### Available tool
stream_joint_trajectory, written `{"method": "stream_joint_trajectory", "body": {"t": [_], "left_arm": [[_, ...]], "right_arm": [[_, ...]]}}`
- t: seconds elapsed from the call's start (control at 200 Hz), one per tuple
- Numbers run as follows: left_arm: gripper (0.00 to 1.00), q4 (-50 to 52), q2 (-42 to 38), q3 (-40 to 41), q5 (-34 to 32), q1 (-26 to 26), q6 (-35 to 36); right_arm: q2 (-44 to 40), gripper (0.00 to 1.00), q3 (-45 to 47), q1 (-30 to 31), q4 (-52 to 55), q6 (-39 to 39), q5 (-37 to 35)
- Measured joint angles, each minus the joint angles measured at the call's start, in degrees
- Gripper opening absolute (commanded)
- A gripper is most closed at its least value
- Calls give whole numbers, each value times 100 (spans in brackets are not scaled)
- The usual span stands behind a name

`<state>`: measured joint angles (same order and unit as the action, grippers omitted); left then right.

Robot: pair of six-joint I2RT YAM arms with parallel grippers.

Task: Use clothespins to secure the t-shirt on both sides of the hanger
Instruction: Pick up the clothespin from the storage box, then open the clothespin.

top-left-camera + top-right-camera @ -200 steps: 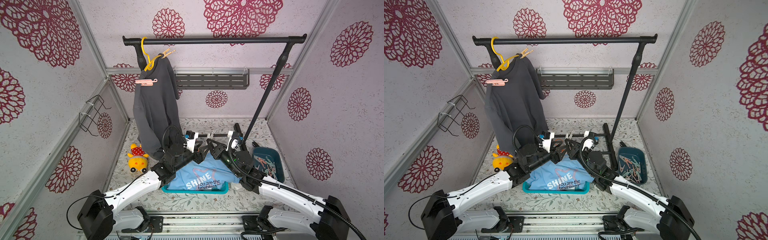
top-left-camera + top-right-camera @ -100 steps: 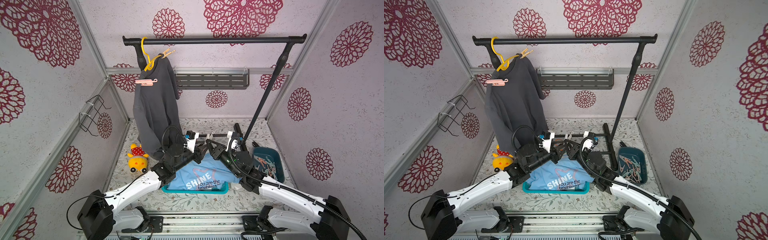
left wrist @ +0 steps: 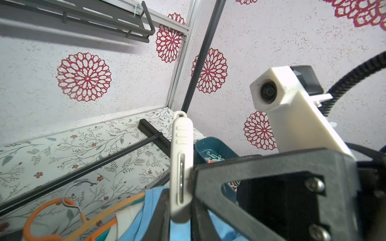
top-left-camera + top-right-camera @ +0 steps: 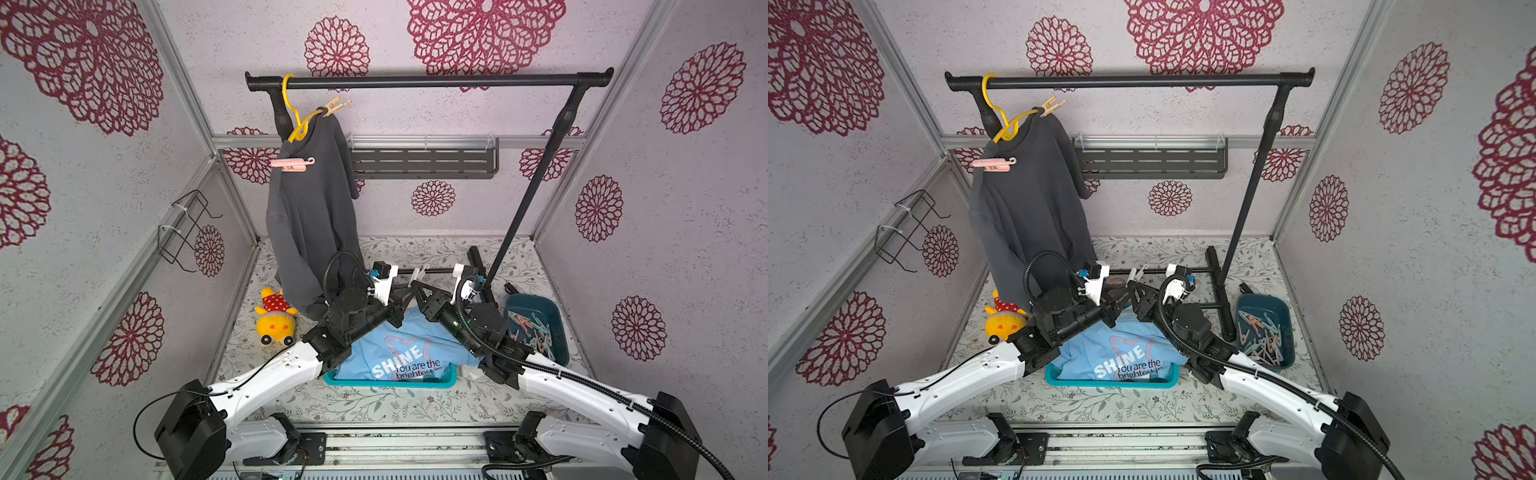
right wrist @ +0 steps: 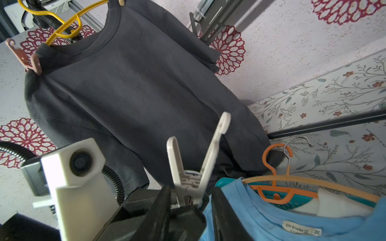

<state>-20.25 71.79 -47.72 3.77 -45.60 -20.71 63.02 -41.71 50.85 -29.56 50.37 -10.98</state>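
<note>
A whitish clothespin [image 4: 419,275] [image 5: 196,167] stands handles-up where my two grippers meet, above the blue t-shirt [image 4: 399,353]. My left gripper [image 4: 405,300] [image 3: 180,208] is shut on the clothespin [image 3: 181,156], its fingers pressed against both flat sides. My right gripper [image 4: 426,297] [image 5: 191,200] straddles the clothespin's lower end with its jaws open and a gap on one side. A wooden hanger [image 5: 313,183] and an orange hanger [image 5: 273,164] lie at the blue shirt's collar. A grey t-shirt [image 4: 309,216] hangs on a yellow hanger [image 4: 297,120], with a pink clothespin [image 4: 291,164] and a peach one [image 4: 334,106].
The blue shirt lies in a teal basket [image 4: 390,382]. A dark bin [image 4: 555,316] at the right holds several clothespins. A yellow plush toy [image 4: 274,318] lies at the left. The rack's slanted pole [image 4: 528,199] and floor bar [image 3: 83,173] run just behind the grippers.
My left gripper's jaws have closed onto the whitish clothespin. My right gripper's jaws have widened a little around it. Both arms have stayed nearly where they were.
</note>
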Motion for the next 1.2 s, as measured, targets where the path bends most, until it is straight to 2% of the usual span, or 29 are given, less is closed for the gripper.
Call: {"method": "stream_joint_trajectory", "body": {"t": [0.075, 0.185, 0.29, 0.375, 0.47, 0.731, 0.836, 0.946, 1.046, 1.201], "left_arm": [[0, -4, -24, 63, -42, 0, 37], [0, 55, -111, 170, -166, 0, 157], [0, 210, -219, 199, -264, -2, 332], [0, 306, -345, 229, -350, 0, 514], [0, 428, -446, 247, -393, 0, 780], [0, 839, -656, 258, -474, 0, 1655], [0, 914, -787, 258, -461, 0, 1921], [0, 901, -935, 282, -450, 0, 2120], [0, 802, -1034, 389, -378, 0, 2277], [0, 706, -1047, 531, -221, 0, 2503]], "right_arm": [[-15, 53, -31, 7, 212, -50, -105], [-68, 62, -94, 20, 658, -175, -332], [-212, 75, -162, 17, 1128, -345, -621], [-374, 90, -317, -17, 1609, -555, -890], [-608, 99, -531, -146, 2149, -800, -1032], [-1322, 98, -601, -1003, 2806, -1449, -345], [-1764, 90, -256, -1021, 2686, -1633, -127], [-2212, 88, 160, -1021, 2542, -1685, 44], [-2350, 89, 315, -1021, 2409, -1672, 284], [-2243, 95, 337, -1021, 2229, -1484, 811]]}}
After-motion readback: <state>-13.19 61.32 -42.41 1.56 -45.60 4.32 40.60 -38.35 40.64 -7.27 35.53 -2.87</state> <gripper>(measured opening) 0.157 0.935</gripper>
